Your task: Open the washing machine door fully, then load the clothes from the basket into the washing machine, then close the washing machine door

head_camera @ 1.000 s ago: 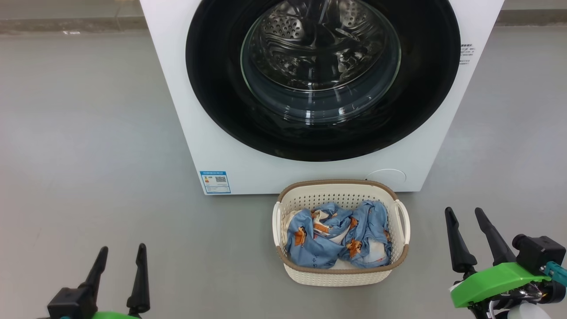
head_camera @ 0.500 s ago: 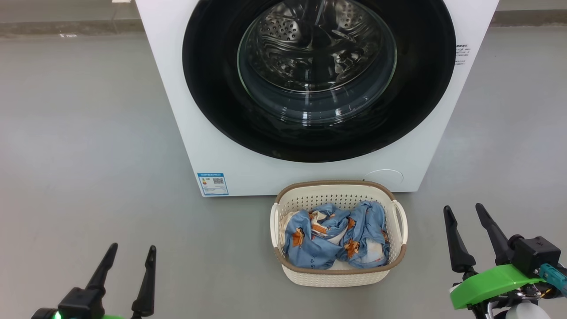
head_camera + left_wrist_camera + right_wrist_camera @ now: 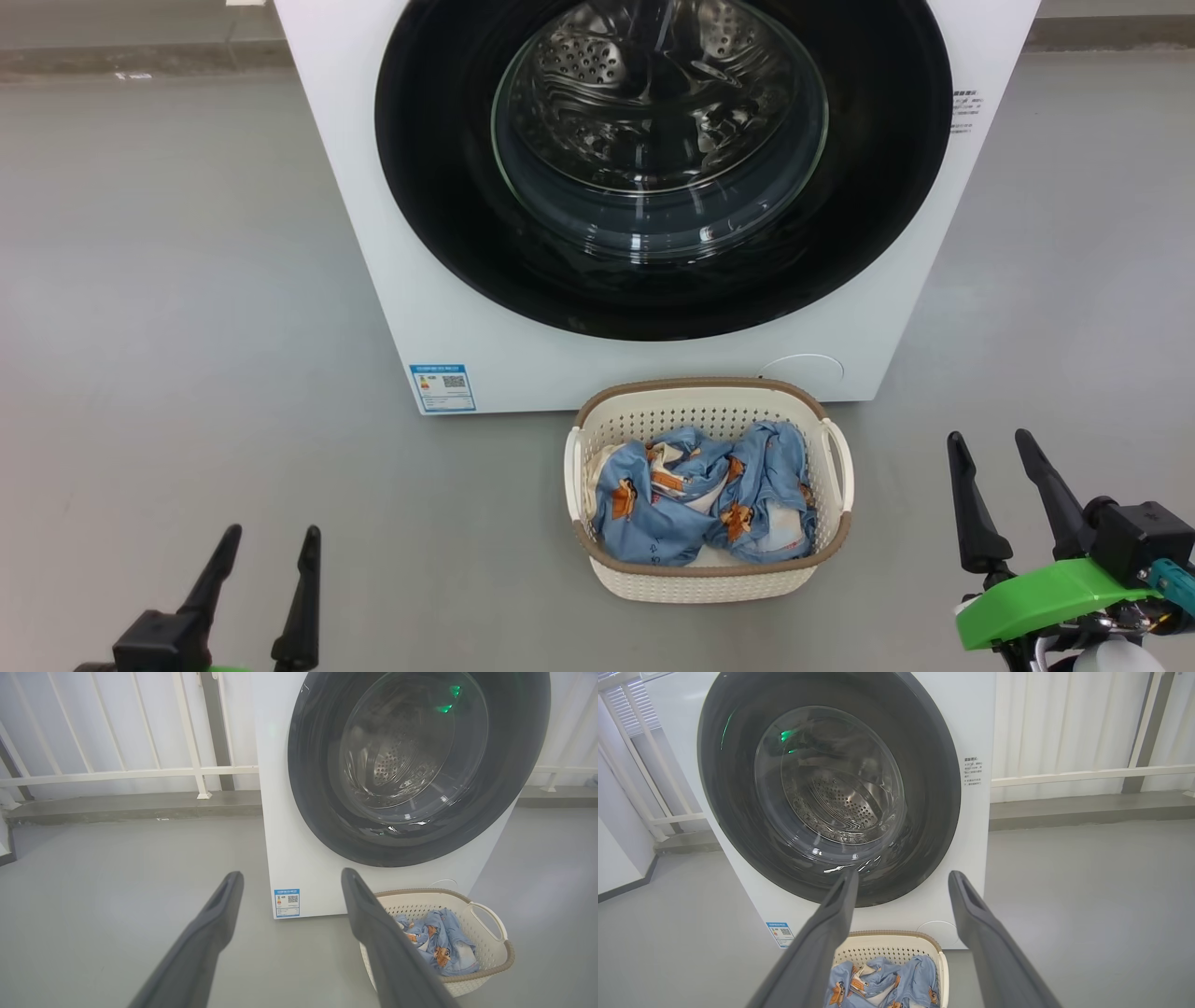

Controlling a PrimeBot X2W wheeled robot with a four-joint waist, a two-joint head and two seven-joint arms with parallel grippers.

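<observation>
Here the washing machine door [image 3: 439,140] sits shut on the washing machine [image 3: 523,359]; the clothes [image 3: 644,527] lie in the basket [image 3: 709,581] on the floor just before it, left fingers [image 3: 304,588] and right fingers [image 3: 971,504] spread, empty.

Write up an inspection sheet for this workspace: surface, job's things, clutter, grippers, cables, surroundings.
Surface: smooth grey floor.
Job's things: washing machine door shut against the washing machine; basket on the floor just in front of it, holding the clothes.
Clutter: nothing seen.
Grippers: left gripper open, holding nothing, low at the left; right gripper open, holding nothing, to the right of the basket and apart from it.
Cables: nothing seen.
Surroundings: white railing on a low grey ledge behind the machine.
</observation>
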